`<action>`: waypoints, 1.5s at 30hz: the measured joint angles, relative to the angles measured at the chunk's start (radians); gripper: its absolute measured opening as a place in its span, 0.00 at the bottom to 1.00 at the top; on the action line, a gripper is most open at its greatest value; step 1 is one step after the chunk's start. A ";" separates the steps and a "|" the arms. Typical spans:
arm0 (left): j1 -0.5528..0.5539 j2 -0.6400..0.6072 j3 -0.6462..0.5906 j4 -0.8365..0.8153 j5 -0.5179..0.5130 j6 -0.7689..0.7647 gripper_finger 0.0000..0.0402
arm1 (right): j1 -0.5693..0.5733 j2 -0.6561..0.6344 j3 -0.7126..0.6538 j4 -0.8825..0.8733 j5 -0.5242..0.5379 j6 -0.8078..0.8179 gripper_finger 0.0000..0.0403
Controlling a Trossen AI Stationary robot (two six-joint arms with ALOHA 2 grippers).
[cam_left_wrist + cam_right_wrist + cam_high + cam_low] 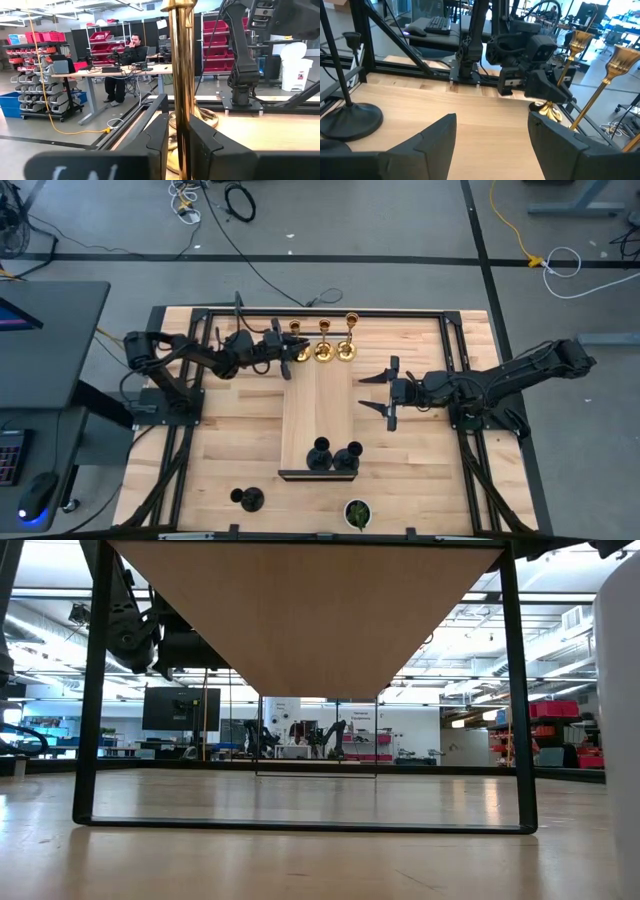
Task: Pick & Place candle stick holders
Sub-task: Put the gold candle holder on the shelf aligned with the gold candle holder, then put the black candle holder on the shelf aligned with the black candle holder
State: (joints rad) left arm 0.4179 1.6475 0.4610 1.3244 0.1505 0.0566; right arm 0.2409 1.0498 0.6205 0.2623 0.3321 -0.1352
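I see my left hand (287,354) around the leftmost shiny brass candle stick holder (296,350), upper centre of the table (420,470). My right hand (385,391) waits at centre-right, fingers wide.

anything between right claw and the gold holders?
No. High view: bare light board between the open right claw and the gold holders; left claw is around the leftmost.

Left tool (287,354) at gold holder (297,351)
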 joint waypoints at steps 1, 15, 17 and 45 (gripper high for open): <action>0.000 -0.003 0.000 0.000 0.000 0.000 0.15 | 0.000 0.000 0.000 -0.005 0.000 0.001 0.61; 0.002 -0.126 -0.004 -0.170 -0.012 0.005 0.28 | 0.000 0.000 0.000 -0.025 0.000 0.022 0.61; 0.002 -0.156 -0.004 -0.213 -0.012 0.009 0.31 | 0.000 0.000 0.000 -0.026 0.000 0.022 0.61; -0.051 -0.882 -0.004 -1.179 0.361 -0.094 0.43 | 0.000 0.000 0.000 -0.025 0.000 0.029 0.61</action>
State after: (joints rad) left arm 0.3672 0.7650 0.4568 0.1457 0.5120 -0.0372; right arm 0.2410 1.0496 0.6205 0.2371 0.3321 -0.1060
